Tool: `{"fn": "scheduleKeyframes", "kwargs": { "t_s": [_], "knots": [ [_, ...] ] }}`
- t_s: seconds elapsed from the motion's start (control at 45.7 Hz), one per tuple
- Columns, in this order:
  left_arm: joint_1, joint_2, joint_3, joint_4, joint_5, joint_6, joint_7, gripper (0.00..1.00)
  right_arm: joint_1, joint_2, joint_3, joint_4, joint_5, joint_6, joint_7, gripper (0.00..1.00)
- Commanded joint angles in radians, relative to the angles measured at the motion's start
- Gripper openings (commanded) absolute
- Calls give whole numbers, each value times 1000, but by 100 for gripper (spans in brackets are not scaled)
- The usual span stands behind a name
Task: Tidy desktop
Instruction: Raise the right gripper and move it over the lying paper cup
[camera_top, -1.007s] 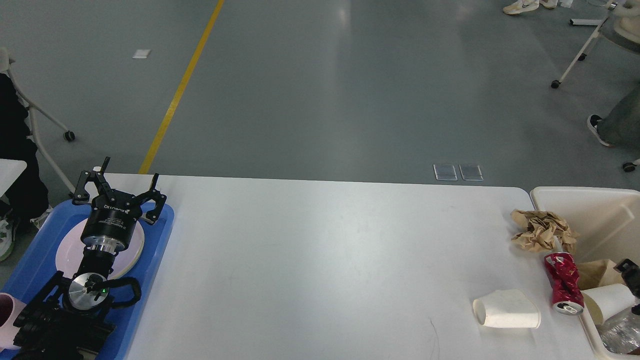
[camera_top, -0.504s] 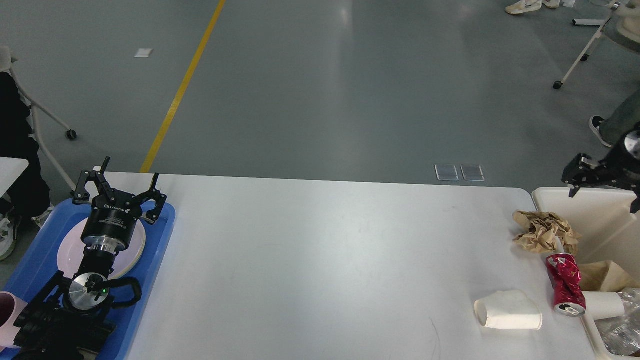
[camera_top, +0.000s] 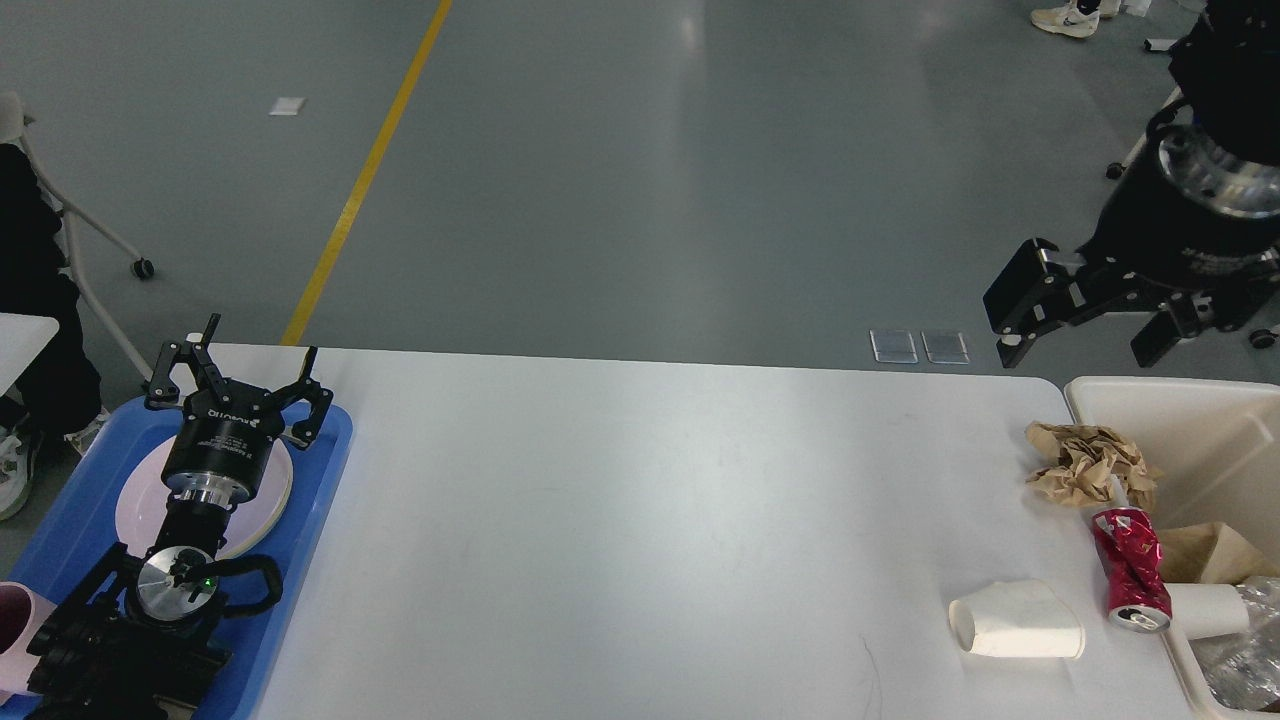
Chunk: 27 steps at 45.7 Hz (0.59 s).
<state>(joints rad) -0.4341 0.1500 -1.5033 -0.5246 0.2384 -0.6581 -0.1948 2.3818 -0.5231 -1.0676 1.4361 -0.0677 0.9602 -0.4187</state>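
The white desktop (camera_top: 620, 520) fills the lower half of the head view. Near its right edge lie a crumpled brown paper (camera_top: 1088, 462), a crushed red can (camera_top: 1128, 568) and a white paper cup (camera_top: 1015, 621) on its side. My right gripper (camera_top: 1080, 332) hangs open and empty above the desktop's far right corner, well above the trash. Over the blue tray (camera_top: 70, 505) at the left, my left gripper (camera_top: 245, 378) stands open above a white plate (camera_top: 135, 500), holding nothing.
A cream bin (camera_top: 1200, 440) stands past the desktop's right edge, with paper, a white cup and clear plastic inside. A pink cup (camera_top: 15, 620) sits on the tray's near left. Grey floor and chair legs lie beyond the far edge.
My right arm has risen from low at the bin to high above the desktop's far right corner, coming closer to the camera. The left arm has stayed still.
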Motion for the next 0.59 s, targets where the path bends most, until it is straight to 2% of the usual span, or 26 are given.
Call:
{"fn": "scheduleKeyframes", "kwargs": {
  "t_s": [0.0,0.197,0.438,0.569],
  "knots": [
    [0,-1,0,0,-1,2,0,96,65,-41,-3,92,17,0,0,97],
    [-2,-1,0,0,-1,0,0,96,62,-32,-112,107,26,0,5,97],
    [0,0,0,0,-1,0,0,96,34,-38,-304,98,209,-164,0,99],
    [0,0,0,0,-1,0,0,96,-76,-43,-360,102,386,-239,-8,98]
  ]
}}
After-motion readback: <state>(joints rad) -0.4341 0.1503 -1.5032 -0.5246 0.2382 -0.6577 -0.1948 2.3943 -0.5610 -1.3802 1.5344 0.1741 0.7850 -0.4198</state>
